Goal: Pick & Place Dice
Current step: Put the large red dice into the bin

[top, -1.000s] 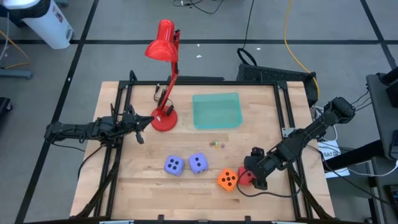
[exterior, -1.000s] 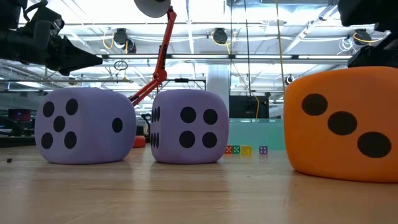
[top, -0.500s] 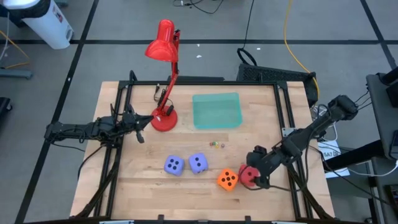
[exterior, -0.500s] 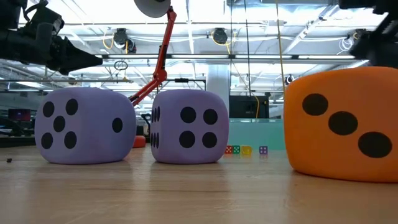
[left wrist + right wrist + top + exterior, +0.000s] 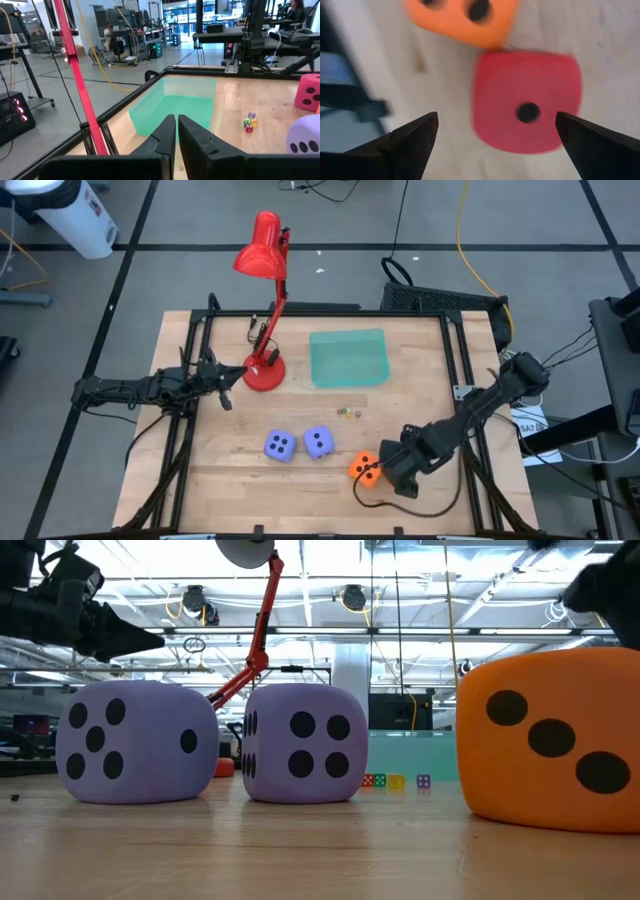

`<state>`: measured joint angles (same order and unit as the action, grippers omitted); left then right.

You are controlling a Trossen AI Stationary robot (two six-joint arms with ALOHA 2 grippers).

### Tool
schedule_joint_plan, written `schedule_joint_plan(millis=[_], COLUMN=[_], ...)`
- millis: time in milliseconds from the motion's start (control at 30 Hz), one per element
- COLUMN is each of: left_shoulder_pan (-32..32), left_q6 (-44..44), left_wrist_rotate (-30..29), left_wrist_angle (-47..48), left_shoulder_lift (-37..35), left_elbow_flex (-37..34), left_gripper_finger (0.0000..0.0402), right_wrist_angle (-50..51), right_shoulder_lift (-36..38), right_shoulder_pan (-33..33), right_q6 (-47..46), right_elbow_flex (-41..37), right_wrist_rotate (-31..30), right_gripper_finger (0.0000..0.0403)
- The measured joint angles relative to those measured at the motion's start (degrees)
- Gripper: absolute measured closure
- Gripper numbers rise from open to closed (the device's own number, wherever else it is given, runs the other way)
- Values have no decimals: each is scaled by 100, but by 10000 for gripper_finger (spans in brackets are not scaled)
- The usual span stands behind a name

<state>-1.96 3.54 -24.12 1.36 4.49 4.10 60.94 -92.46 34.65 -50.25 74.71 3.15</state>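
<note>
Your right gripper [image 5: 495,132] hangs wide open over the red die [image 5: 526,100], which touches the orange die [image 5: 365,469] at its 3 o'clock, ready to straddle it, while your left gripper [image 5: 176,131] waits clenched and empty.

Apart from large letters on the white paper at the right, no writing, label, brand or printed number can be read anywhere. The only other signs are pips on the dice: the red die [image 5: 527,100] below the right gripper [image 5: 497,132] shows one; the orange die [image 5: 550,740] three; the two lavender dice [image 5: 135,740] and [image 5: 300,743] five and four.
</note>
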Motion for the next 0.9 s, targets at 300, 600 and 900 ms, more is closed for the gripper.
schedule_joint_plan(millis=[300,600,900], left_shoulder_pan=[0,0,0], left_q6=[2,4,15], left_wrist_rotate=[0,0,0], left_wrist_angle=[20,16,17], left_shoulder_lift=[0,0,0], left_elbow_flex=[0,0,0], left_gripper_finger=[371,371,371], right_wrist_angle=[264,-93,128], right_shoulder_lift=[-327,-305,-267], right_shoulder_pan=[103,221,208], right_q6=[-16,168,887], right_elbow_flex=[14,125,169], right_wrist_rotate=[-487,-610,-635], right_gripper_finger=[11,11,11])
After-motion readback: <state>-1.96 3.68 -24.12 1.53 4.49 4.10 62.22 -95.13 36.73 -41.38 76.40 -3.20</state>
